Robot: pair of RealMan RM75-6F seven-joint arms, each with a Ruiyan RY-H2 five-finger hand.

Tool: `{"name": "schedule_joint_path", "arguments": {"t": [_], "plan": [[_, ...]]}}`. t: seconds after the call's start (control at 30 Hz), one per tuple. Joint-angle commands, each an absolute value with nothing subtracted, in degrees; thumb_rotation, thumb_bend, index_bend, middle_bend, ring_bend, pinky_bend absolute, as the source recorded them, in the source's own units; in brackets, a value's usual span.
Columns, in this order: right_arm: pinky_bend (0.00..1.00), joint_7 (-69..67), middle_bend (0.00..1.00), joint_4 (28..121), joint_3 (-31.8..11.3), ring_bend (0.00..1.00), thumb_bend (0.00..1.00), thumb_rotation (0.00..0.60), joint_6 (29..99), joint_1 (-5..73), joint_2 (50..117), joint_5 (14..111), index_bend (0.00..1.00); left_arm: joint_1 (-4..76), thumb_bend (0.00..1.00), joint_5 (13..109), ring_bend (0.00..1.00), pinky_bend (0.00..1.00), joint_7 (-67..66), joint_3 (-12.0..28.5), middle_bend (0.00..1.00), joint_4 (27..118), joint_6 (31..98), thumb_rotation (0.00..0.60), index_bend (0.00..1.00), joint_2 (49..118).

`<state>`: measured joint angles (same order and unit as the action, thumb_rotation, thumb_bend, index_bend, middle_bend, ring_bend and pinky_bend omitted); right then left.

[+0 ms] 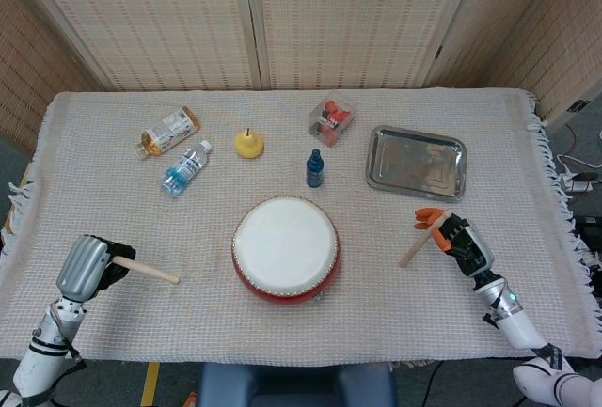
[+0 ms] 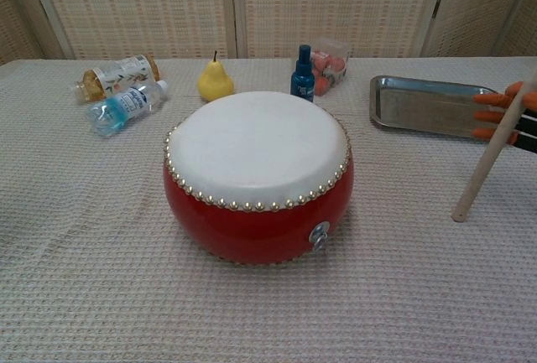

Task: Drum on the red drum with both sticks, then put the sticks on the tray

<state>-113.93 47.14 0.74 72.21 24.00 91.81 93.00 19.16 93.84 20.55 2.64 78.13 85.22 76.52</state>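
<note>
The red drum (image 1: 285,248) with a white skin sits in the middle of the cloth, also central in the chest view (image 2: 258,177). My left hand (image 1: 87,266) grips a wooden stick (image 1: 148,271) that points right toward the drum, well short of it. My right hand (image 1: 458,240) holds the other stick (image 1: 416,248), tip slanting down-left toward the drum; in the chest view that stick (image 2: 487,165) and orange fingertips (image 2: 487,116) show at the right edge. The steel tray (image 1: 416,163) lies empty behind my right hand.
Behind the drum stand a small blue bottle (image 1: 315,168), a yellow pear (image 1: 248,144), a clear box of red things (image 1: 331,117), a water bottle (image 1: 184,167) and an amber bottle (image 1: 169,132), both lying down. The cloth's fringed edge (image 1: 547,158) runs along the right.
</note>
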Motion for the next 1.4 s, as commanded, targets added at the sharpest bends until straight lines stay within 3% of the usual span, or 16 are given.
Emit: {"name": "schedule_joint_path", "arguments": {"t": [0.03, 0.17, 0.27, 0.7, 1.4], "plan": [[0.31, -113.7, 0.31, 46.5, 1.1, 0.27, 0.41, 0.6, 72.6, 24.1, 92.4, 93.3, 0.47, 19.1, 0.83, 93.8, 1.0, 1.0, 20.5, 2.6, 1.0, 78.2, 85.2, 0.6, 1.0, 76.5], [0.32, -112.9, 0.31, 46.0, 1.5, 0.27, 0.29, 0.6, 73.0, 24.3, 93.0, 93.6, 0.46, 19.0, 0.83, 93.7, 1.0, 1.0, 20.6, 2.5, 1.0, 78.0, 85.1, 0.6, 1.0, 76.5], [0.33, -112.4, 0.31, 46.0, 1.7, 0.27, 0.27, 0.6, 73.4, 24.3, 93.3, 93.7, 0.45, 18.9, 0.83, 93.6, 1.0, 1.0, 20.9, 2.4, 1.0, 77.8, 85.0, 0.6, 1.0, 76.4], [0.37, -108.5, 0.35, 45.7, 3.2, 0.3, 0.26, 0.6, 73.2, 24.5, 95.0, 94.2, 0.51, 18.7, 0.83, 93.7, 1.0, 1.0, 21.6, 2.3, 1.0, 77.2, 85.3, 0.6, 1.0, 76.4], [0.53, -108.1, 0.5, 41.8, 4.9, 0.46, 0.25, 0.6, 70.2, 24.9, 98.5, 93.8, 0.76, 18.7, 0.83, 94.2, 1.0, 1.0, 21.4, 2.2, 1.0, 77.3, 85.6, 0.6, 1.0, 76.2]]}}
